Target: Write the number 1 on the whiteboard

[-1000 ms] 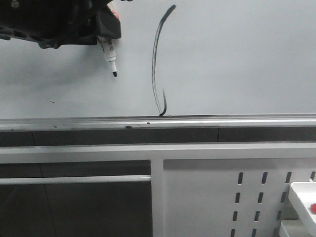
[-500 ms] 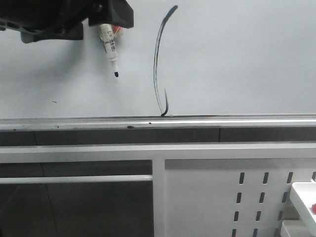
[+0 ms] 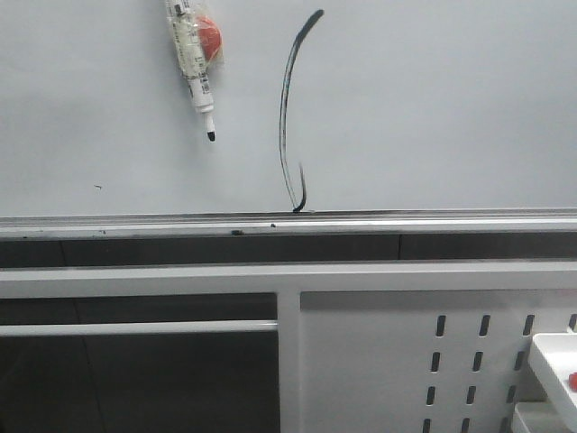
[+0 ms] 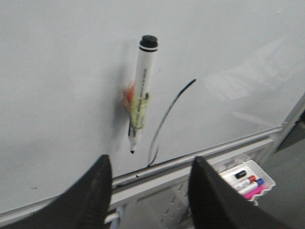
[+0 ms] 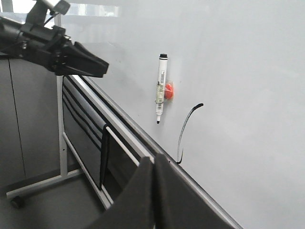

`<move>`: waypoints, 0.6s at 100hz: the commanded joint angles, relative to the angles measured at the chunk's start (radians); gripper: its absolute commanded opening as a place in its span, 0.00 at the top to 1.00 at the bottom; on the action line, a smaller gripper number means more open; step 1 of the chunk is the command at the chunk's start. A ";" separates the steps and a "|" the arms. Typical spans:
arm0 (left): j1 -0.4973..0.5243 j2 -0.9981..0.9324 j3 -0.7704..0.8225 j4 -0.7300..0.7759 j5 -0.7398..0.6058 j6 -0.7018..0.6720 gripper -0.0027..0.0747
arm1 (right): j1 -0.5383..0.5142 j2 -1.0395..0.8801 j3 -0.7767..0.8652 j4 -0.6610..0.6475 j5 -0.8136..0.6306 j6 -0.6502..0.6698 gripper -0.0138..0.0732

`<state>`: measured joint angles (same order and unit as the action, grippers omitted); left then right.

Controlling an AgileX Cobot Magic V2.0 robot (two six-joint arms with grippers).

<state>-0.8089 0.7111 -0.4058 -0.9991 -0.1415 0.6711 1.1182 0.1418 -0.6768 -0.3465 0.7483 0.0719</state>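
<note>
Left jaws [image 4: 147, 191] spread wide, holding nothing, backed off from the whiteboard [image 3: 433, 108]; marker framed in the gap between them. Right jaws [image 5: 153, 191] pressed together, pads meeting, nothing between them, parked well clear and low.

Left to right on the board, front view: tiny dark speck [image 3: 97, 188] low on the left. Marker [image 3: 194, 68] hangs by itself, stuck to the board on an orange-red mount [image 3: 208, 34], uncapped tip pointing down, not touching the surface. Just to its right, apart from it, the number 1 [image 3: 288, 117]: long thin black stroke, slightly bowed, near vertical, small hook at its foot right at the silver rail [image 3: 406, 221]. Rest of the board to the right is bare. Far lower right, a white tray [image 3: 552, 361] edge; the left wrist view shows spare markers [image 4: 248, 183] lying in it.

Judgement: digit written, marker parked; the step in hand looks like retreat of the left arm [image 5: 52, 47].

- Pull straight back from the board, no sideways sweep: the wet stroke sits close to the marker and would smear.
- Leave the jaws wide until well clear of the marker barrel; a nudge could knock it off its mount.
- Stay above the rail on the way out.
- Right arm needs no move.
</note>
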 commanded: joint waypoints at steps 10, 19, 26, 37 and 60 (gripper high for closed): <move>0.001 -0.181 0.041 0.018 0.079 0.004 0.99 | 0.002 0.011 -0.022 -0.012 -0.067 0.003 0.92; 0.001 -0.238 0.046 0.021 0.110 0.004 0.99 | 0.002 0.011 -0.022 -0.012 -0.067 0.003 0.92; 0.001 -0.266 0.046 0.021 0.113 0.004 0.99 | 0.002 0.011 -0.022 -0.012 -0.067 0.003 0.92; 0.001 -0.286 0.046 0.021 0.113 0.004 0.99 | 0.002 0.011 -0.022 -0.012 -0.067 0.003 0.92; 0.001 -0.286 0.046 0.021 0.109 0.004 0.99 | 0.002 0.011 -0.022 -0.012 -0.067 0.003 0.92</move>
<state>-0.8089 0.4220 -0.3310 -0.9806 0.0000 0.6734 1.1182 0.1377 -0.6768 -0.3433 0.7507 0.0719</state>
